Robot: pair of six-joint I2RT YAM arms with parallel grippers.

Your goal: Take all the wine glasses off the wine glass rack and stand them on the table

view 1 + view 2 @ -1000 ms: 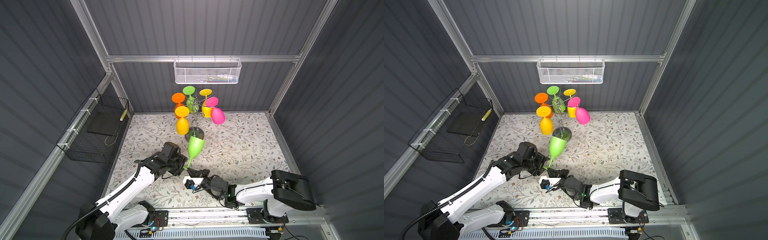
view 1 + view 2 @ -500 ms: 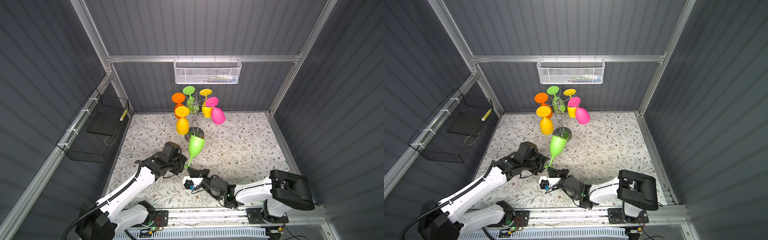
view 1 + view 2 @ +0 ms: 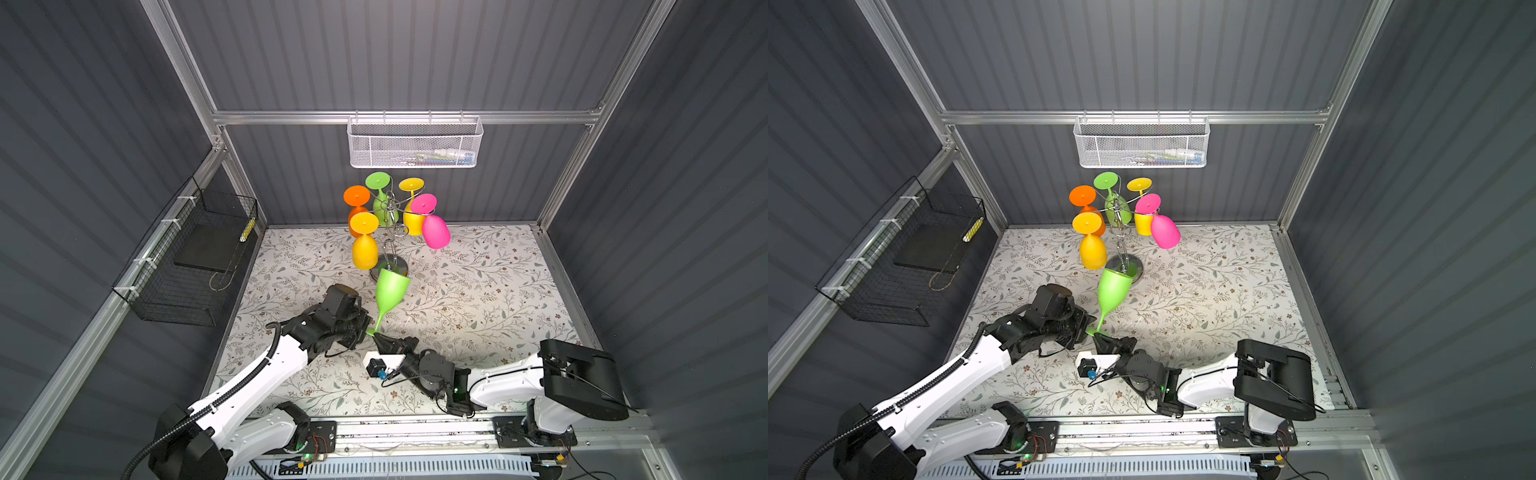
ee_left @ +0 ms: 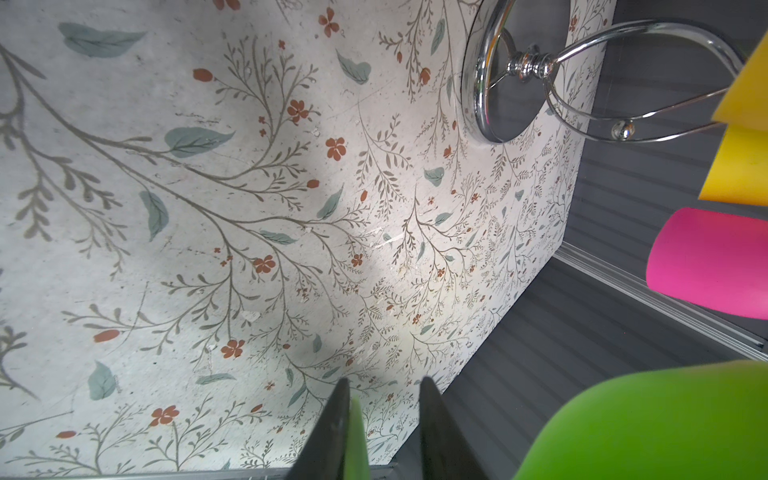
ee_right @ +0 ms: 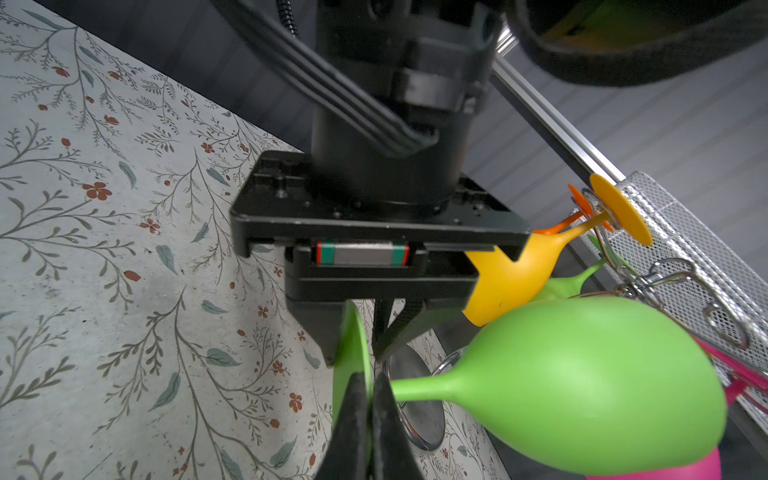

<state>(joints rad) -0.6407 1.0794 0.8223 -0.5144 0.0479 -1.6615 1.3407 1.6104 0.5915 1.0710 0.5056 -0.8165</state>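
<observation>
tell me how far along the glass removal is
Done: the matte lime green wine glass is off the tall chrome wire rack. In hand: the right gripper pinches its foot; the left gripper straddles that foot, fingers apart. Left: probably setting it down.

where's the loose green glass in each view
top view: green glass at centre, tilted, just in front of the rack
top view: green glass slightly left of centre, same pose
left wrist: its bowl fills a corner, near the pink glass
right wrist: its bowl big in the foreground, overlapping the yellow glass
shared landmark: the rack's shiny round base
</observation>
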